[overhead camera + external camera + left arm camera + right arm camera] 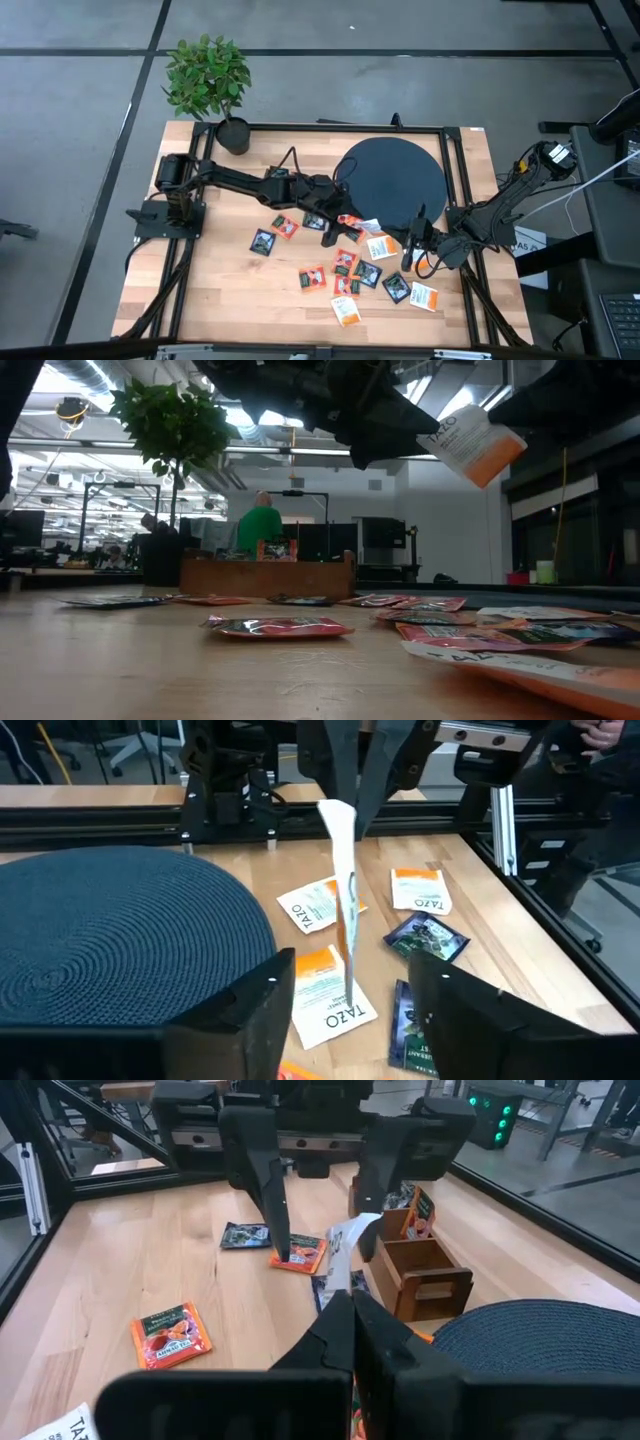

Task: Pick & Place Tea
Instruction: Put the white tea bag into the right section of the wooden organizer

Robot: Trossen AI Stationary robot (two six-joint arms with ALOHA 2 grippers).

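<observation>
Right pincer [352,1302] is clenched on the top edge of a white-and-orange sachet [345,890], which hangs edge-on in the air above the table [480,920]. Left pincer [350,963] faces it, released, one finger on each side of the hanging sachet and not touching it. Below the left pincer lie more sachets [420,890], flat on the wood. The disc [120,940] sits just beside it, and the tray [420,1275] is behind it, seen from the right pincer
</observation>
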